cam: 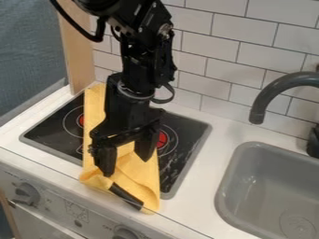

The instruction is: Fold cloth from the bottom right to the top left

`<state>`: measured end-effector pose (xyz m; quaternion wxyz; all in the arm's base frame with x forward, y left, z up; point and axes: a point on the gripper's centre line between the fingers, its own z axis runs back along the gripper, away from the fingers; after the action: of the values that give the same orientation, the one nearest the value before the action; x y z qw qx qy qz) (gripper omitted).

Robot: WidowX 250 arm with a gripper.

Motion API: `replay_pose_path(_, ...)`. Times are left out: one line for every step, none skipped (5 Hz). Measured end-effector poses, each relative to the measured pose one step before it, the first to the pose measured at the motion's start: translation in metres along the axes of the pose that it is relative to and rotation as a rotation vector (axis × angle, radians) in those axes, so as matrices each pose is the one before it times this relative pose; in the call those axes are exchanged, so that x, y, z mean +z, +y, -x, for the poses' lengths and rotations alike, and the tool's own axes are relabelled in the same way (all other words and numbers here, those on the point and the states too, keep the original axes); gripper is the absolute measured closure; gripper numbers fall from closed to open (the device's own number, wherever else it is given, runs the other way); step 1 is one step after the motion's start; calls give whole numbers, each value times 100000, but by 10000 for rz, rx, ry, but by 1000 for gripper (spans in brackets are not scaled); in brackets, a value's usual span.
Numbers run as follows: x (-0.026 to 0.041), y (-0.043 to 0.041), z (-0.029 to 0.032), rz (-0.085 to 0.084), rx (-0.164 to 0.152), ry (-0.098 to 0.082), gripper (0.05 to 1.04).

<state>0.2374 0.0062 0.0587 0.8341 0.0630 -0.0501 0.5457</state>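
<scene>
Gripper point(126, 167): above cloth's near half — fingers point(107, 161) spread, contact unclear
Cloth point(138, 175): yellow, lengthwise over stovetop point(192, 144) — near end rumpled, past front edge onto worktop point(196, 198)
Sink point(232, 170): right of stovetop

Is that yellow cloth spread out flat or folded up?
Partly folded: the cloth shows overlapping layers and creases toward its front end.

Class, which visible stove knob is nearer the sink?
The knob cut off by the picture's bottom edge; the other knob sits farther left, away from the sink.
</scene>
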Motion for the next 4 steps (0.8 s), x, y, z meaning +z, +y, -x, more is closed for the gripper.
replay_pose_path(88,475,-215,-183,280,74,83)
replay_pose_path(2,101,-402,-9,175,-126,84)
replay_pose_path(-530,345,-574,-199,349,6,84)
replay_pose_path(-1622,578,-272,-238,239,126,83)
